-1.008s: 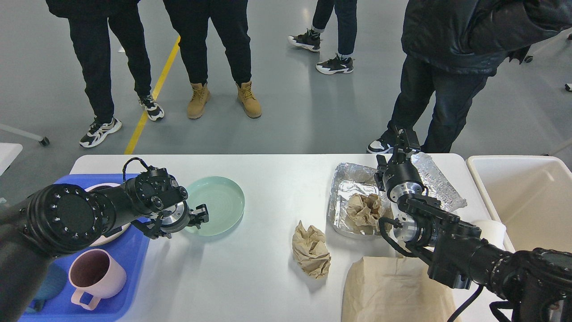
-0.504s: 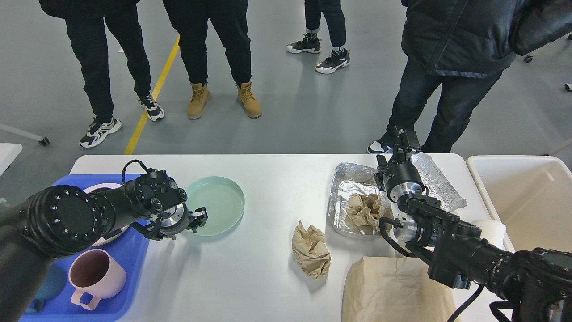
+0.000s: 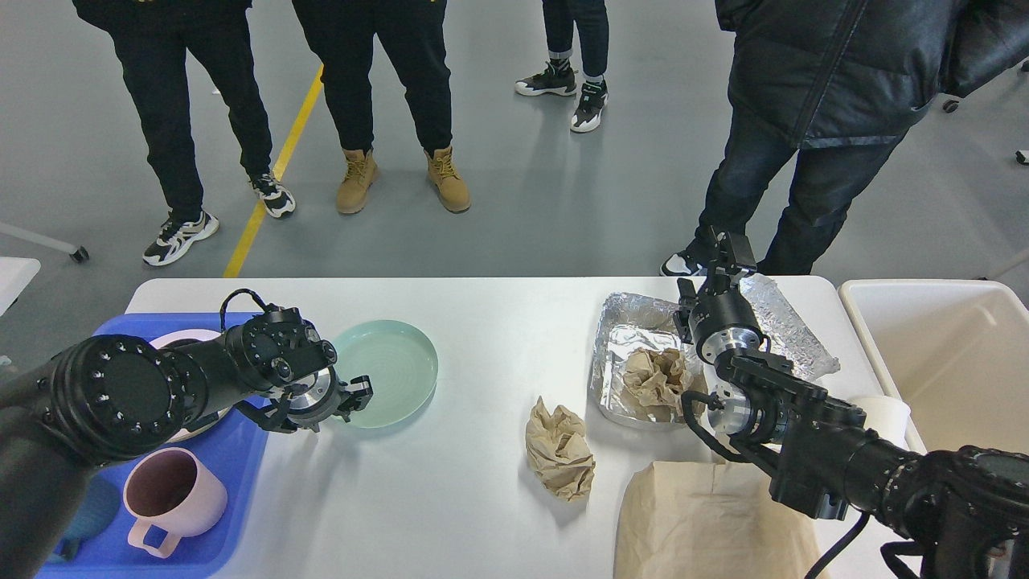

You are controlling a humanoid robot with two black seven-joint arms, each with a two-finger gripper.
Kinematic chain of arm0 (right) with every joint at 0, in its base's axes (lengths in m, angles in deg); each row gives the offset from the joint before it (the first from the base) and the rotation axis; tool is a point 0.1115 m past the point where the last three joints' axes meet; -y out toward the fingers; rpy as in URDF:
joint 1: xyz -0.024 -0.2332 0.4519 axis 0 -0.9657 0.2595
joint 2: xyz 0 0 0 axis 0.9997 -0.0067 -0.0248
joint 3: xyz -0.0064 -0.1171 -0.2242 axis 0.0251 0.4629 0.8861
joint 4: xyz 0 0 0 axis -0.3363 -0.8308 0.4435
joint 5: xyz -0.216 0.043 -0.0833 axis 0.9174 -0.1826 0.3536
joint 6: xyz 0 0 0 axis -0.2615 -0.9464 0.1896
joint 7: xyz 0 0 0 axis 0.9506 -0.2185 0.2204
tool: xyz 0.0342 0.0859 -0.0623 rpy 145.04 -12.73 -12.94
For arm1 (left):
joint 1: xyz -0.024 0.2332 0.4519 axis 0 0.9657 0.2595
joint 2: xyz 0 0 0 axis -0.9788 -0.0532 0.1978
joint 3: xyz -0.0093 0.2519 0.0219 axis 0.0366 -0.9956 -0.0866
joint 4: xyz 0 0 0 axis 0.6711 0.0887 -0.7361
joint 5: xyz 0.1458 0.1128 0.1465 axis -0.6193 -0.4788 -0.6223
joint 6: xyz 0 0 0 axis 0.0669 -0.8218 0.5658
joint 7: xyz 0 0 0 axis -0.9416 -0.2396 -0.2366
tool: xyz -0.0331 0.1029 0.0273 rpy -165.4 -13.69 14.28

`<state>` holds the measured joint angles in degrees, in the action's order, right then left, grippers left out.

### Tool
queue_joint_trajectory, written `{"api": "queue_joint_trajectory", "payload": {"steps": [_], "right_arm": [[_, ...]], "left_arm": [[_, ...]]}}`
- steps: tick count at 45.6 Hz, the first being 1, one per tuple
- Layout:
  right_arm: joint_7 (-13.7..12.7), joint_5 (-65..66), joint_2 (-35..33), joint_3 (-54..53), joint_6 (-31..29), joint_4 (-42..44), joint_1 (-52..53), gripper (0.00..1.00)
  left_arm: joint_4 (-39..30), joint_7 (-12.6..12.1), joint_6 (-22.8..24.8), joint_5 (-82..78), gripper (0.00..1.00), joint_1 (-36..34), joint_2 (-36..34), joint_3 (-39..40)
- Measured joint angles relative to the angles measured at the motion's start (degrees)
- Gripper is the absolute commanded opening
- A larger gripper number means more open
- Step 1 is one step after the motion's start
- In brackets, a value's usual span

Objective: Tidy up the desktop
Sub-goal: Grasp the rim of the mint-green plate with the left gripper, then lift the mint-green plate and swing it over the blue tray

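The white desktop (image 3: 474,498) spans the view. On its left, a pale green plate (image 3: 394,366) lies flat beside a blue tray (image 3: 233,482). My left gripper (image 3: 356,392) sits at the plate's near-left rim, its fingers still apart around that rim. At the right, a foil tray (image 3: 611,322) holds a crumpled brown paper (image 3: 655,378). A second crumpled paper (image 3: 560,450) lies on the desktop in front of it. My right gripper (image 3: 728,251) points up at the far edge, beside a crumpled foil sheet (image 3: 792,326); its fingers are too dark to tell apart.
The blue tray holds a pink mug (image 3: 173,494) and a pale dish (image 3: 181,338) partly under my left arm. A brown paper bag (image 3: 707,523) lies at the front right, a white roll (image 3: 884,414) beside it. A cream bin (image 3: 957,362) stands right of the table. Several people stand beyond the far edge.
My left gripper has drawn back slightly left and toward me, and the green plate has shifted a little with it. The right arm has not moved. The people behind have shifted their feet.
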<state>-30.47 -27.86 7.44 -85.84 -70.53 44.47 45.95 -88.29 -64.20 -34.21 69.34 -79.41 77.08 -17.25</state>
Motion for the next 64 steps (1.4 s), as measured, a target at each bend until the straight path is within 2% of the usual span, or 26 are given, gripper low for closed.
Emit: {"api": "queue_joint_trajectory", "payload": {"steps": [2,4,11,15,32,48,64], "right_arm": [[0.00,0.00,0.00,0.00,0.00,0.00,0.00,1.00],[0.00,0.00,0.00,0.00,0.00,0.00,0.00,1.00],[0.00,0.00,0.00,0.00,0.00,0.00,0.00,1.00],[0.00,0.00,0.00,0.00,0.00,0.00,0.00,1.00],[0.00,0.00,0.00,0.00,0.00,0.00,0.00,1.00],[0.00,0.00,0.00,0.00,0.00,0.01,0.00,1.00],[0.00,0.00,0.00,0.00,0.00,0.01,0.00,1.00]], "left_arm": [[-0.08,0.00,0.18,-0.01,0.20,0.00,0.00,0.00],[-0.17,0.00,0.69,-0.01,0.16,0.01,0.00,-0.01],[-0.35,-0.01,4.28,-0.03,0.16,0.01,-0.12,-0.07],[-0.37,0.05,4.78,-0.02,0.15,0.02,-0.12,-0.04],[-0.37,-0.16,5.45,-0.02,0.00,-0.29,-0.50,-0.01],[-0.30,-0.38,9.71,-0.11,0.00,-6.90,-3.66,0.11],[-1.16,-0.71,20.62,-0.11,0.00,-17.17,-6.71,0.30]]}}
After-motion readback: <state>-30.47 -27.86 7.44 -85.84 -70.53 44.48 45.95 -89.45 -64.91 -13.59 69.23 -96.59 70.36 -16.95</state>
